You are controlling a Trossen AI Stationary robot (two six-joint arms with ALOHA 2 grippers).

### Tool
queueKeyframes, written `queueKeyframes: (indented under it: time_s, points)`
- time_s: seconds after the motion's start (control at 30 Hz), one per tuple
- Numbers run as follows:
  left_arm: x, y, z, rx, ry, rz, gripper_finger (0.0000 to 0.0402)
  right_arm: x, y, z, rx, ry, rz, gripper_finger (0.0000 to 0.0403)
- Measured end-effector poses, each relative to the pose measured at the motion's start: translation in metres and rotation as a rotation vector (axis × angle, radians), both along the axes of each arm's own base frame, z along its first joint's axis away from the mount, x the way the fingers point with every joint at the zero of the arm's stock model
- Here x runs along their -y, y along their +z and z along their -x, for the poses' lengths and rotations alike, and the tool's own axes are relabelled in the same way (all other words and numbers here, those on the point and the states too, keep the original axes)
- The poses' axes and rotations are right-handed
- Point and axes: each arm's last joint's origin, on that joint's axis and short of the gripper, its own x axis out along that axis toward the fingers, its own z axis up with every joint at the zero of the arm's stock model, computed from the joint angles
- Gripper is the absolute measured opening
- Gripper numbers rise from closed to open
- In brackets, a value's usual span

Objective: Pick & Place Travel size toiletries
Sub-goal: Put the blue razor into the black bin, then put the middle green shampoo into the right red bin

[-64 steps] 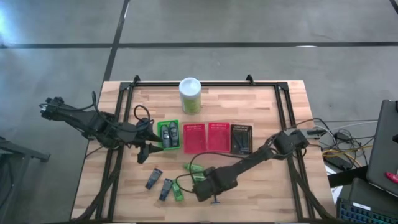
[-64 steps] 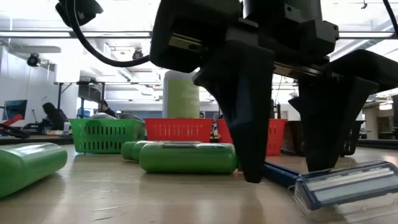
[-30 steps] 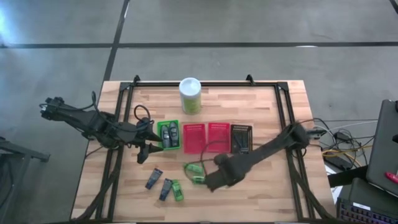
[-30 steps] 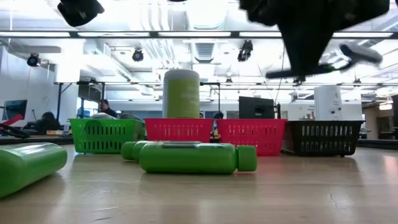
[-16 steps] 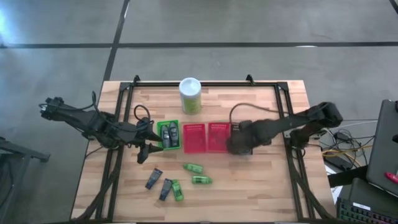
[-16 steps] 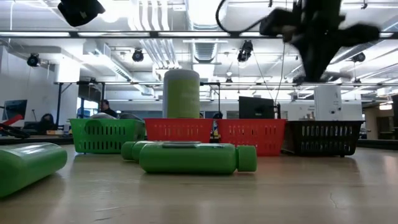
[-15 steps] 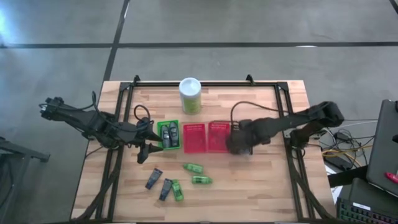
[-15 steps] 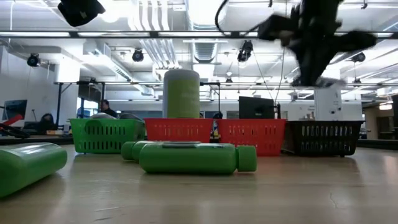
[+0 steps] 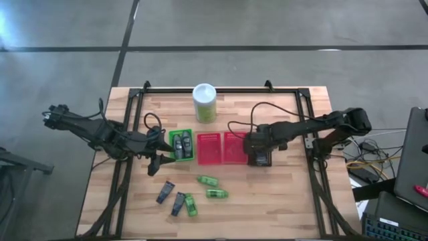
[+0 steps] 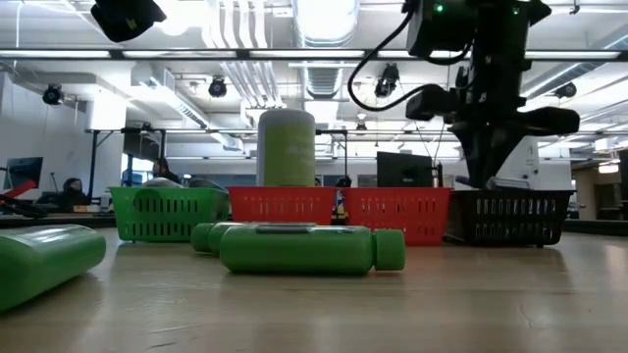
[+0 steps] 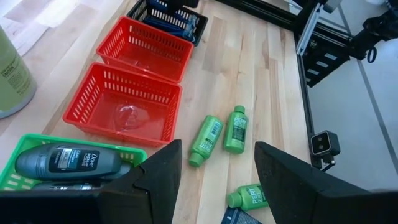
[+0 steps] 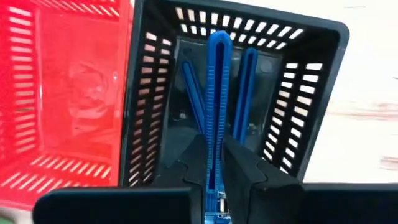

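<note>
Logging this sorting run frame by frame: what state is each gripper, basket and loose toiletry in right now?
Right gripper: shut on a blue razor-like stick, above the black slotted basket.
Black slotted basket: holds blue sticks.
Left gripper: open, beside the green slotted basket.
Green slotted basket: holds dark grey tubes.
Two red slotted baskets: hold no toiletries.
Green mini bottles: lying flat on the table.
Tall green white-lidded canister: upright.
</note>
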Motion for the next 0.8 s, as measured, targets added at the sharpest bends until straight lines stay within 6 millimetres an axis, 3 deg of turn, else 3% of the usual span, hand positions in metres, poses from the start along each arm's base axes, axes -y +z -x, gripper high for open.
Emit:
queueKeyframes:
  time_s: [0.17,0.43,0.8]
  points:
    - [-0.001,0.0,0.0,0.003,0.015,-0.009,0.0206,0.005,-0.008,0.004,-0.01,-0.035,-0.002,0.0043]
    - [-0.001,0.0,0.0,0.004,0.017,-0.01,0.0206,0.007,-0.012,0.006,-0.015,-0.07,0.005,0.0107]
    - [-0.001,0.0,0.0,0.004,0.019,-0.01,0.0206,0.007,0.035,-0.017,0.102,0.017,0.095,0.0231]
